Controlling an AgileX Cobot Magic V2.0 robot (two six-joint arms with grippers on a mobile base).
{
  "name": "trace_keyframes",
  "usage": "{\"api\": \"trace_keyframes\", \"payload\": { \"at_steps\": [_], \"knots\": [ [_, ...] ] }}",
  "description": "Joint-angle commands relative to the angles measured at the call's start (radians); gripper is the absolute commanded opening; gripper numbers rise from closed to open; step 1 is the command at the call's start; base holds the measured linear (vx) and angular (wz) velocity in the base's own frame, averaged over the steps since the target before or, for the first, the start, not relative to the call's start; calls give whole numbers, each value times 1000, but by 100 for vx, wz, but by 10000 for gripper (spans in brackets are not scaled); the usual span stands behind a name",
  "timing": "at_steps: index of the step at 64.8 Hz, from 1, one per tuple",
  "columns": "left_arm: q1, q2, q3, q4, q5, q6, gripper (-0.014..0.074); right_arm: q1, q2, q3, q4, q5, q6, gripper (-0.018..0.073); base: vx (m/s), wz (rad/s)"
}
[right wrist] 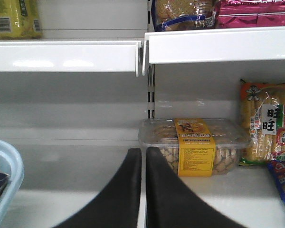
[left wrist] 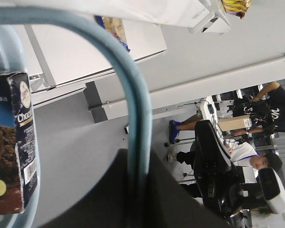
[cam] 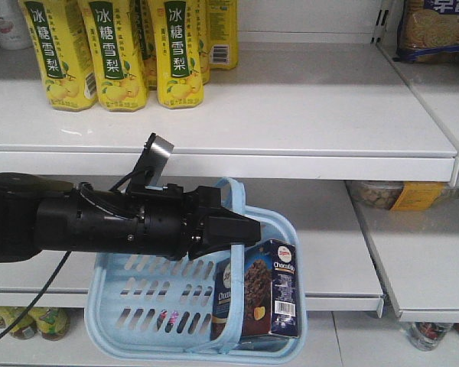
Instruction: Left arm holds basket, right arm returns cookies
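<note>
The left gripper (cam: 237,229) is clamped on the handle of the basket (cam: 138,306). The cookies (cam: 271,294) stand inside it, not yet returned; the right gripper (right wrist: 143,154) is empty, jaws together.

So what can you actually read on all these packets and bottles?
"冰糖雪梨": yellow bottles, top shelf.
"Choco", cut off at the edge: navy cookies box.
"旺旺": yellow snack pack.
Print on the yellow label of the clear tub: too blurred.
Digits under the box's barcode: too small.
</note>
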Motion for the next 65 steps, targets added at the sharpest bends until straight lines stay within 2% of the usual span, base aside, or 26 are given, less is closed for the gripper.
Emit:
{"api": "trace_keyframes", "payload": {
  "at_steps": [1,7,16,27,32,50,65],
  "knots": [
    [6,-35,-33,-97,-25,16,-3,-1,-13,17,18,-117,-3,-11,0,0],
    [6,-35,-33,-97,-25,16,-3,-1,-12,-3,19,-146,-3,-11,0,0],
    [6,-35,-33,-97,-25,16,-3,-1,47,-104,22,-100,-3,-11,0,0],
    [6,-35,-33,-97,-25,16,-3,-1,231,-257,22,-25,-3,-11,0,0],
    [6,-35,-33,-97,-25,16,-3,-1,320,-301,53,-28,13,-11,0,0],
    [6,-35,-33,-97,-25,16,-3,-1,509,-307,71,-30,14,-11,0,0],
    [6,-35,-33,-97,-25,16,-3,-1,544,-307,71,-59,14,-6,0,0]
  ]
}}
